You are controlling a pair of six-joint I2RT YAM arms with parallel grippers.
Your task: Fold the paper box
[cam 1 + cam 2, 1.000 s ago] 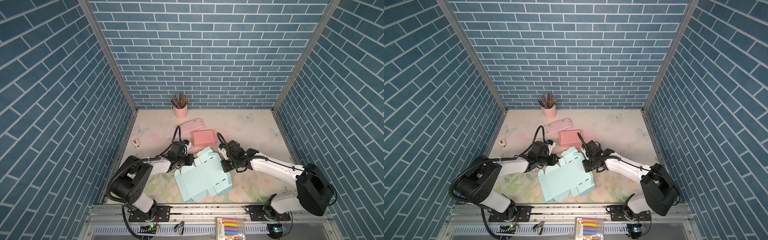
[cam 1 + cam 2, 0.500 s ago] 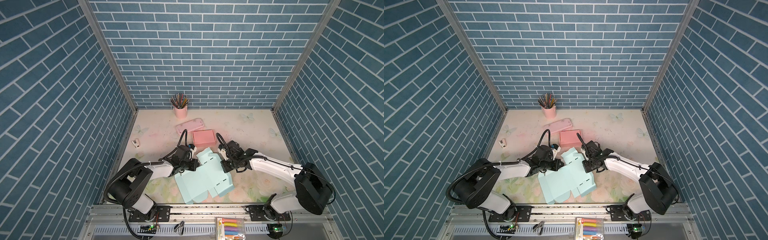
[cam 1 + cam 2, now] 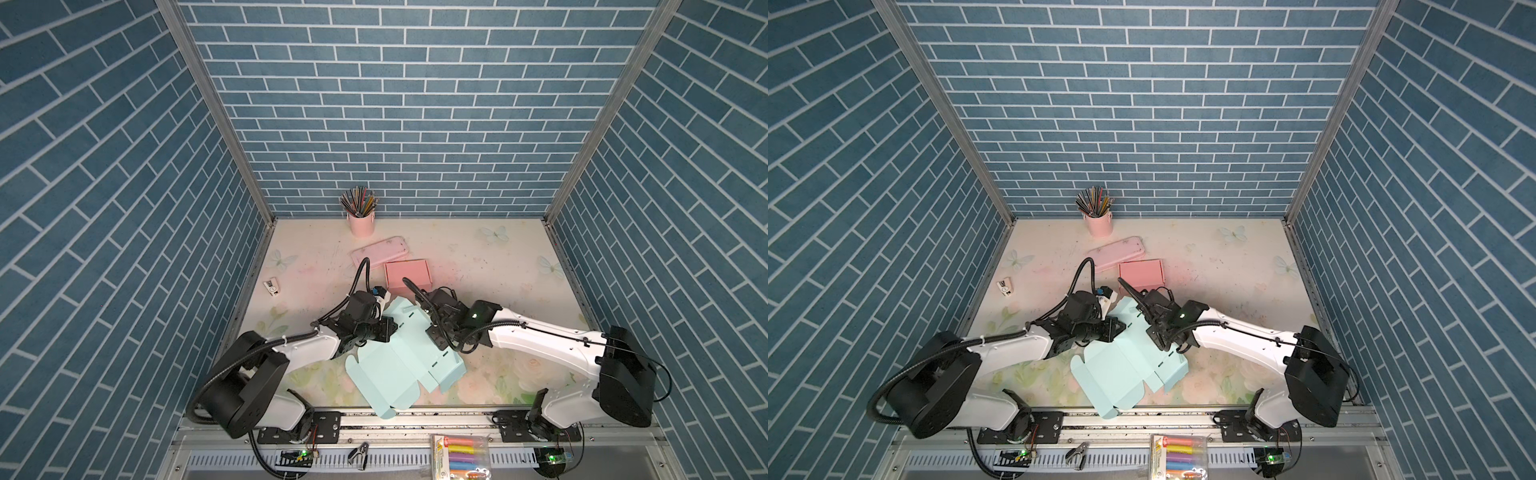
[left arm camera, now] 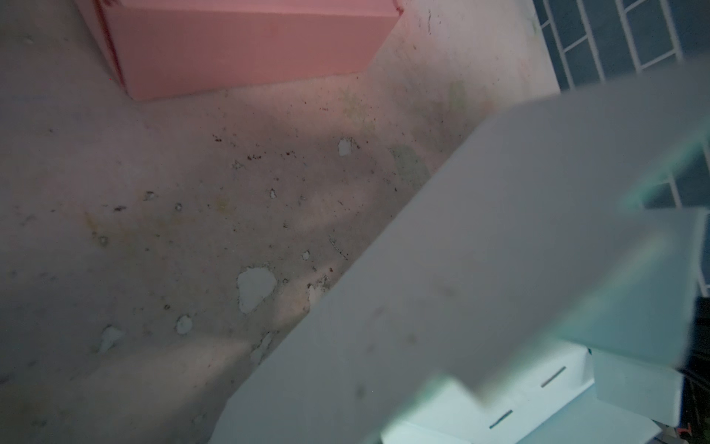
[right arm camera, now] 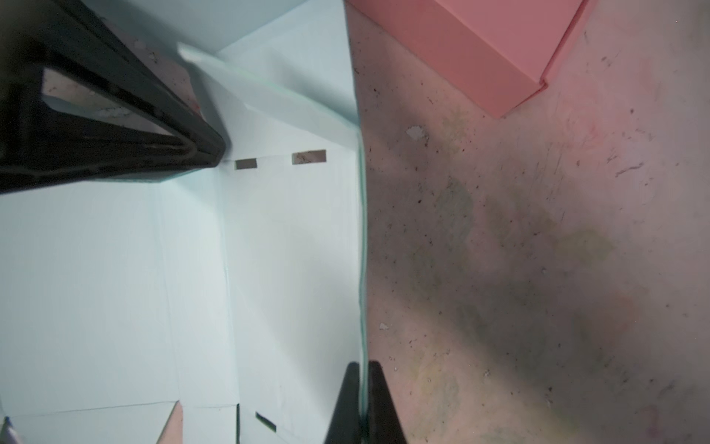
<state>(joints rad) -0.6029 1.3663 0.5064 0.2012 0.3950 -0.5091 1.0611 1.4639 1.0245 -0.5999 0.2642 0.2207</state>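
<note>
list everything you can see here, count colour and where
paper box: 1, pale blue, unfolded, table front centre
closed box: 1, pink, just behind it
case: 1, pink, behind closed box
cup: 1, pink, table's back edge, full of pencils
small item: 1, white, table's left edge
clip: 1, dark, on rail
markers: 1 pack, mixed, on rail
table: 1, cream floral
left hand: 1, black, shut, against paper box
right hand: 1, black, shut on paper box edge
</note>
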